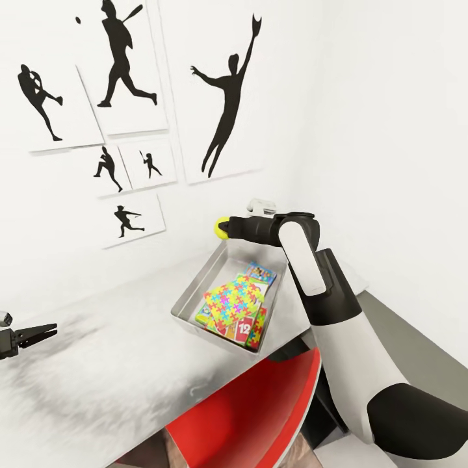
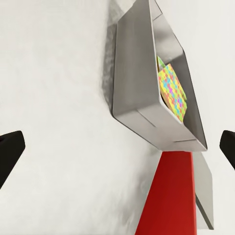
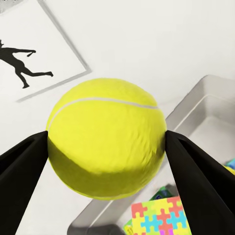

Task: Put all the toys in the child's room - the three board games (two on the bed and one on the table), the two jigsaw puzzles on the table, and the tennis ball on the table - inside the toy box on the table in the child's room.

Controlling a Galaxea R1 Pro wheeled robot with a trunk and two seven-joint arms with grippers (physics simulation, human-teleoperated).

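My right gripper (image 1: 225,227) is shut on the yellow-green tennis ball (image 1: 220,227), holding it just above the far corner of the toy box (image 1: 188,294). In the right wrist view the ball (image 3: 105,122) sits between both black fingers (image 3: 24,166), with the tray below. On top inside the grey tray lies a jigsaw puzzle (image 1: 233,296). Under it I see a game box with a red "12" panel (image 1: 244,327) and a blue box's corner (image 1: 261,272). My left gripper (image 1: 32,335) hovers open, low over the table (image 1: 97,370), far left of the tray.
A red chair (image 1: 260,409) stands tucked under the table's near edge, below the tray. Baseball silhouette posters (image 1: 123,58) hang on the white wall behind. The lower dark grey desk section (image 1: 403,338) lies to the right of my right arm. The left wrist view shows the tray's outer wall (image 2: 132,73).
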